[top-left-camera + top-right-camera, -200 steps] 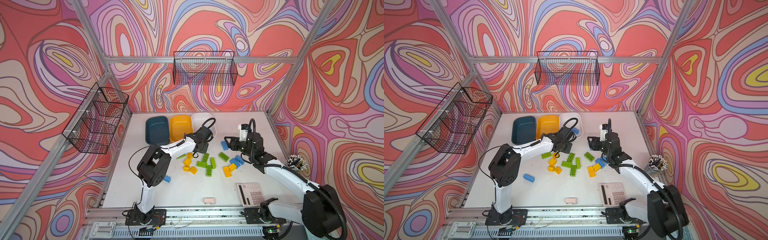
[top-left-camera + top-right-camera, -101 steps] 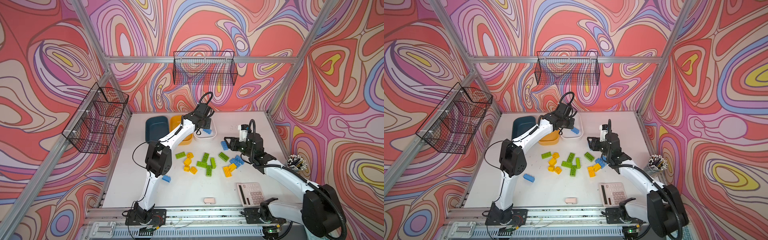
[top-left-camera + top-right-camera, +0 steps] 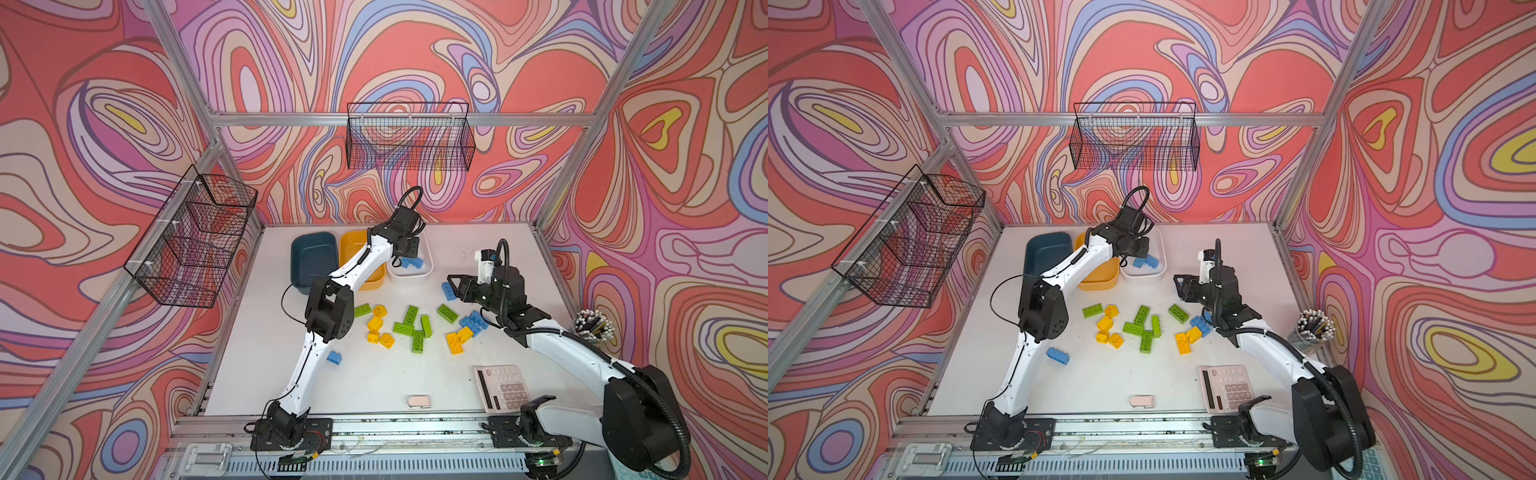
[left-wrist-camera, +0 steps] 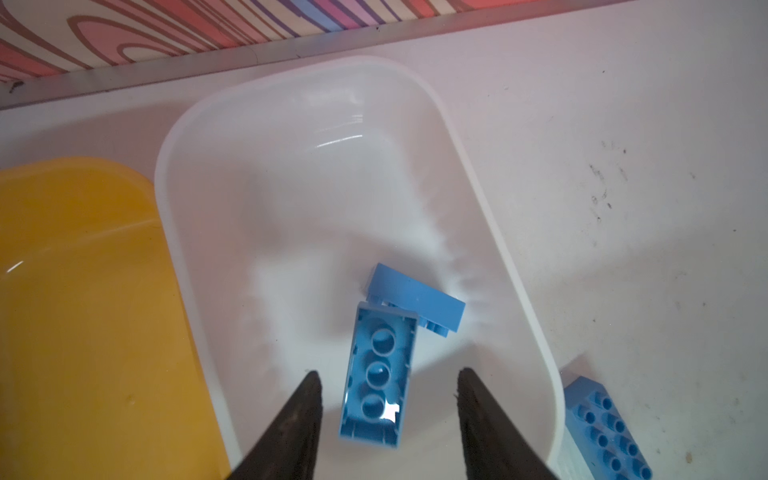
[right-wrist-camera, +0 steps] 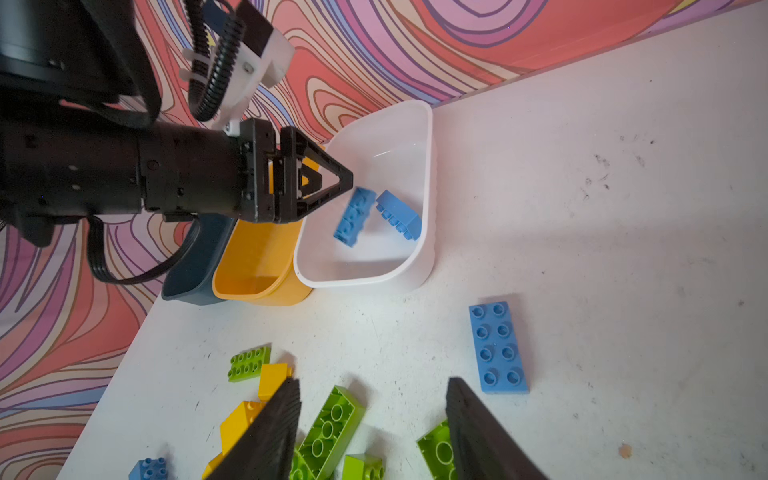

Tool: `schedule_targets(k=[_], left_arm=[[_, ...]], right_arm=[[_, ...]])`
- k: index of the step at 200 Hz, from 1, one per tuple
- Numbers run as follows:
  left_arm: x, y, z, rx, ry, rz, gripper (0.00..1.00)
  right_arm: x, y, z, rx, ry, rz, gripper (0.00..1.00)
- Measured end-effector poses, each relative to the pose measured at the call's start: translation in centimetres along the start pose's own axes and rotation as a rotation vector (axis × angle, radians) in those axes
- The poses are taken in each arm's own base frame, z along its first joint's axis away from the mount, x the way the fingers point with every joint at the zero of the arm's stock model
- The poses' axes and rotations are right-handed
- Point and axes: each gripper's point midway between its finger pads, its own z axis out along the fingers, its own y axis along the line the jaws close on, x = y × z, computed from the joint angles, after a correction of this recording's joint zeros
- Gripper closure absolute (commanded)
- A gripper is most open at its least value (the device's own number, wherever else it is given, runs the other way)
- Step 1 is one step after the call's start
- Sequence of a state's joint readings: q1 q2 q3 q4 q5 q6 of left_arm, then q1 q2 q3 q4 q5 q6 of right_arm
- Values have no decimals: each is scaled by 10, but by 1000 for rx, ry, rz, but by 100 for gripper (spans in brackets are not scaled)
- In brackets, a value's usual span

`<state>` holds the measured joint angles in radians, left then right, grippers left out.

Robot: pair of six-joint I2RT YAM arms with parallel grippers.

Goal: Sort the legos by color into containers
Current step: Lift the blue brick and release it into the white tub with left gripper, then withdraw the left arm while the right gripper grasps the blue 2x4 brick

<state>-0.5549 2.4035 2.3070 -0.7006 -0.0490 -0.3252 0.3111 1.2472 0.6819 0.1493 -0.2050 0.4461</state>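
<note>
Left gripper (image 4: 386, 376) hung over the near half of the white tub (image 4: 166, 174), at the far side of the table (image 3: 374, 382). Claw released: jaws stood apart, clasping nothing. Below the gap between its fingers (image 4: 299, 415) one blue brick (image 4: 380, 370) showed its hollow underside, tilted and slightly blurred. Could not tell whether it rested on the tub floor. A second blue brick (image 4: 415, 297) lay just beyond it, on its side, close to the tub wall; the two touched or nearly so. Right wrist view placed both inside the white tub, with the left claw's tip just above the first.

Tubs stood in a row along the far side, pressed together: dark teal tub (image 3: 313, 253) left, yellow-orange tub (image 3: 353, 249) middle, white one right. Left arm crossed over the yellow-orange tub in both top views.

Right gripper (image 5: 372, 384) hung right of centre, on the near side of the white tub. Claw likewise released, jaws wide and empty. A single blue brick (image 5: 496, 347) lay flat, studs up, on the table just outside its jaws.

Green bricks (image 3: 409, 328) and yellow bricks (image 3: 376, 326) were scattered at mid-table. More blue bricks (image 3: 473, 320) lay by the right arm, and a lone blue brick (image 3: 334, 357) beside the left arm. Pink calculator (image 3: 503, 388) at near right.
</note>
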Motion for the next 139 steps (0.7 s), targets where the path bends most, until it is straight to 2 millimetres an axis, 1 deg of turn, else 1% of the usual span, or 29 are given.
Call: schedule_targets(k=[13, 41, 50, 66, 68, 71, 73, 77, 79, 83, 85, 90, 93, 96, 99, 102, 103, 104, 110, 112, 113, 117, 118, 119, 122, 123, 131, 133, 139], left_arm=[[-3, 2, -1, -1, -6, -3, 33], [-1, 6, -8, -15, 10, 4, 33], [-2, 7, -15, -19, 8, 8, 33], [0, 10, -39, -21, 6, 15, 33], [-1, 11, -48, -19, 1, 15, 33], [-1, 12, -52, -21, 1, 15, 33], [-1, 12, -61, -17, -5, 14, 33], [-1, 13, -70, -16, -11, 14, 33], [-1, 14, -80, -13, -18, 12, 33], [-1, 15, -89, -11, -25, 12, 33], [-2, 15, -102, -6, -38, 10, 33], [-2, 16, -113, -2, -46, 9, 33], [-3, 17, -127, 5, -64, 7, 33], [-3, 17, -136, 9, -73, 6, 33], [-4, 18, -150, 15, -93, 4, 33], [-4, 19, -158, 21, -103, 3, 33], [-5, 19, -167, 26, -117, 2, 33], [-5, 19, -167, 26, -117, 2, 33], [-5, 20, -186, 38, -144, -1, 33], [-4, 21, -198, 44, -161, -4, 33], [-4, 21, -198, 44, -161, -4, 33], [-3, 23, -213, 52, -180, -7, 33], [-3, 23, -213, 52, -180, -7, 33], [-3, 23, -220, 55, -191, -8, 33], [-1, 24, -226, 59, -199, -9, 33], [0, 25, -233, 63, -211, -10, 33], [4, 28, -249, 70, -233, -12, 33], [7, 29, -257, 75, -244, -14, 33], [12, 32, -266, 77, -254, -15, 33]], right_arm=[[0, -1, 0, 4, 1, -1, 39], [3, -6, 2, 28, 8, -12, 39], [5, -9, 4, 43, 20, -15, 39], [10, -17, 12, 80, 54, -23, 38], [11, -19, 15, 88, 63, -24, 38], [12, -20, 17, 96, 71, -26, 38], [13, -22, 19, 103, 79, -27, 38], [14, -24, 22, 111, 89, -29, 38], [16, -25, 24, 118, 97, -30, 38], [16, -27, 27, 126, 104, -33, 38], [18, -29, 30, 135, 115, -34, 38], [19, -32, 33, 147, 126, -36, 38], [20, -34, 35, 154, 133, -38, 38], [22, -36, 37, 162, 140, -39, 38], [23, -38, 39, 171, 149, -41, 39], [24, -40, 41, 178, 155, -43, 39], [24, -41, 42, 183, 158, -44, 38], [24, -41, 42, 183, 158, -44, 38], [27, -45, 45, 198, 174, -48, 38], [29, -46, 46, 205, 182, -50, 38], [29, -47, 47, 207, 185, -51, 38], [30, -49, 49, 217, 193, -53, 38], [31, -50, 50, 222, 198, -54, 38], [31, -50, 50, 222, 198, -54, 38], [31, -52, 52, 229, 203, -57, 38], [32, -53, 52, 232, 206, -59, 38], [33, -55, 55, 246, 217, -65, 38], [33, -57, 57, 252, 223, -67, 38], [34, -59, 60, 264, 233, -72, 38]])
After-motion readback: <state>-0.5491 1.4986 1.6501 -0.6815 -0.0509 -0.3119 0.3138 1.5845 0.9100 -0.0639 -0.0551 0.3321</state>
